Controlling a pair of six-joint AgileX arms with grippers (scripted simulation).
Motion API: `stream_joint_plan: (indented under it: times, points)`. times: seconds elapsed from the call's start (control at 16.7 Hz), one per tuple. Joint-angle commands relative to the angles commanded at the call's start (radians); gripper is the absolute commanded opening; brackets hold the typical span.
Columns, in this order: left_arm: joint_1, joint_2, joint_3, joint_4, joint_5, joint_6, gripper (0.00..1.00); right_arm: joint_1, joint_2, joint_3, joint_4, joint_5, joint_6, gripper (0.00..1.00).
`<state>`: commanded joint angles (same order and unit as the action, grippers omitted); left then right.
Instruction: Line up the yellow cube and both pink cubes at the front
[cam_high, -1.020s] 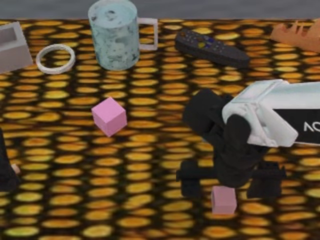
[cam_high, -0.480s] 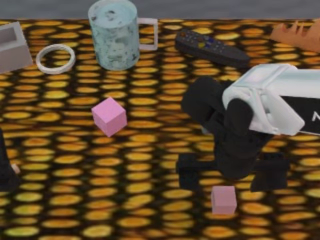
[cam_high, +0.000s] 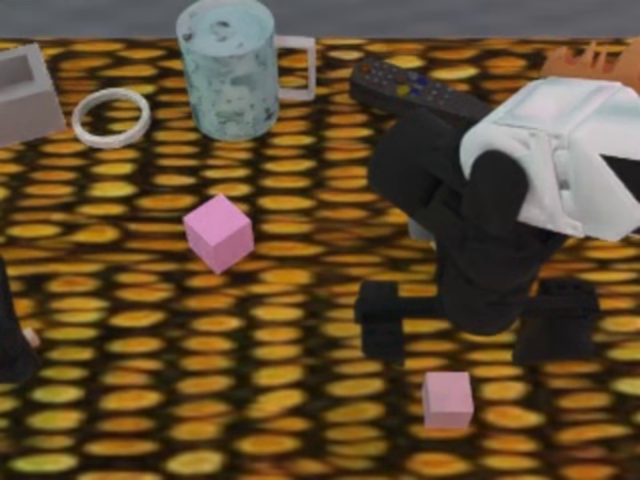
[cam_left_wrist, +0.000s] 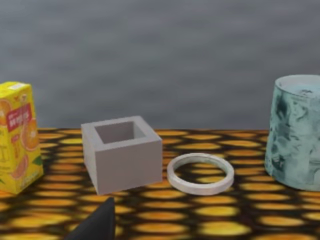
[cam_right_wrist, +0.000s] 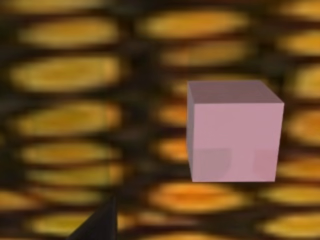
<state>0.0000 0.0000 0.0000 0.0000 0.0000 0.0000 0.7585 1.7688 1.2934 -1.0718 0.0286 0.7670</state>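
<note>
R gripper (cam_high: 470, 330) is hovering fingers spread, grasping nothing, just behind the smaller pink cube (cam_high: 447, 399), which is sitting near the table's (cam_high: 300, 440) front edge, right of centre. Brighter pink cube (cam_high: 218, 232) is sitting left of centre, mid-table. Yellow cube isn't visible. L arm is parked at left edge; can't tell its fingers.

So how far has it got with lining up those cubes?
One piece looks placed: the smaller pink cube sits alone near the front edge, with the right gripper open above and behind it, holding nothing. The brighter pink cube lies mid-table, untouched. No yellow cube shows in any view, so most of the line is left. The left arm is parked at the left edge.
</note>
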Motion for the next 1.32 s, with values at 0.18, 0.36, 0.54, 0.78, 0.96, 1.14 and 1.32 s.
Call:
stream_joint_plan:
  times: [0.18,0.36,0.54,0.78,0.96,1.14,1.32]
  points:
    - [-0.008,0.03,0.03,-0.023,0.001,0.008,1.0,-0.002,-0.028,-0.024,0.017,0.0,-0.013,1.0]
    - [-0.036,0.155,0.155,-0.11,0.003,0.04,1.0,-0.017,-0.134,-0.115,0.078,-0.002,-0.061,1.0]
    - [-0.076,0.375,0.367,-0.246,0.003,0.089,1.0,-0.056,-0.293,-0.269,0.168,-0.007,-0.133,1.0]
    - [-0.142,0.801,0.731,-0.479,0.001,0.173,1.0,-0.146,-0.555,-0.535,0.315,-0.019,-0.253,1.0]
    - [-0.196,1.171,1.02,-0.671,0.0,0.24,1.0,-0.243,-0.782,-0.75,0.441,-0.027,-0.356,1.0]
    - [-0.25,1.521,1.293,-0.858,0.0,0.306,1.0,-0.361,-1.04,-0.952,0.581,-0.033,-0.466,1.0]
    - [-0.298,1.815,1.536,-1.023,0.001,0.364,1.0,-0.483,-1.299,-1.109,0.726,-0.036,-0.567,1.0]
